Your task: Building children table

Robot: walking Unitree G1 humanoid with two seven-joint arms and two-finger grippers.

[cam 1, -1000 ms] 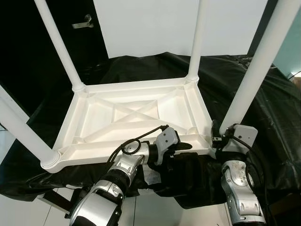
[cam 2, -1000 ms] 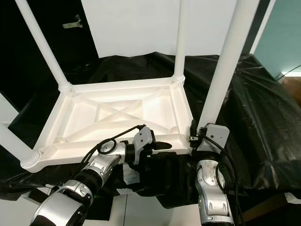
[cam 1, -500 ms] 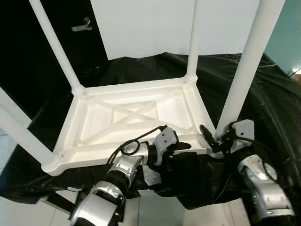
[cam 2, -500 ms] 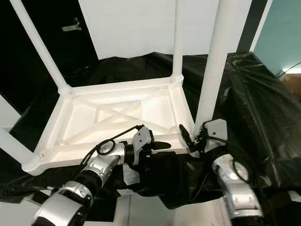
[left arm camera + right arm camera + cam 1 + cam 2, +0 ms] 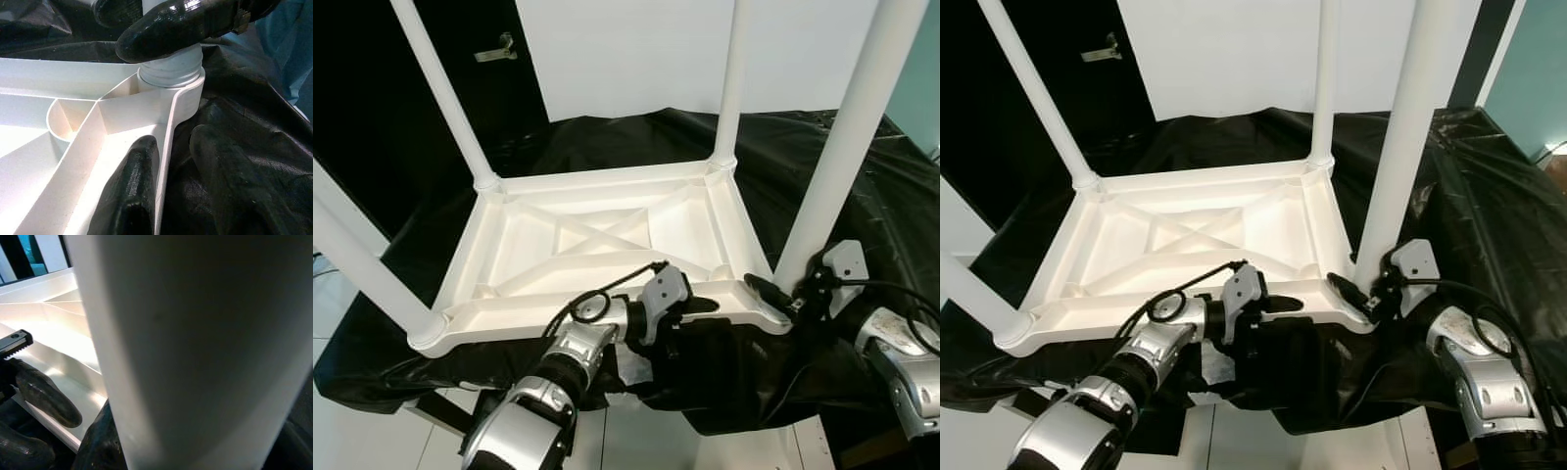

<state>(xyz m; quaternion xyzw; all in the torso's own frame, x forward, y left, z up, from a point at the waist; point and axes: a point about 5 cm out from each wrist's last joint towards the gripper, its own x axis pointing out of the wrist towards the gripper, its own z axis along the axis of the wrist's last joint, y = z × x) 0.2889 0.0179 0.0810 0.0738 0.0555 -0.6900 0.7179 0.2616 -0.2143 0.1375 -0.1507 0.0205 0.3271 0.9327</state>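
I see the white children's table (image 5: pixel 607 245) lying upside down across the middle of the head views, its ribbed underside facing up, resting on a black sheet (image 5: pixel 862 186) that covers the surface beneath it. Four white legs stand up from its corners: far left leg (image 5: pixel 445 93), far right leg (image 5: pixel 731 83), near left leg (image 5: pixel 357 264) and near right leg (image 5: pixel 847 147). My left gripper (image 5: pixel 690 305) sits at lower centre on the table's near rim; in the left wrist view one black finger (image 5: pixel 129 196) lies inside the rim wall and the other outside it, open around that edge just short of the corner socket (image 5: pixel 171 73). My right gripper (image 5: pixel 781 296) is at lower right, at the base of the near right leg. Its fingers wrap the leg's foot just above the socket; one finger (image 5: pixel 766 290) shows in front of the leg, and the right wrist view has the leg pressed close between them.
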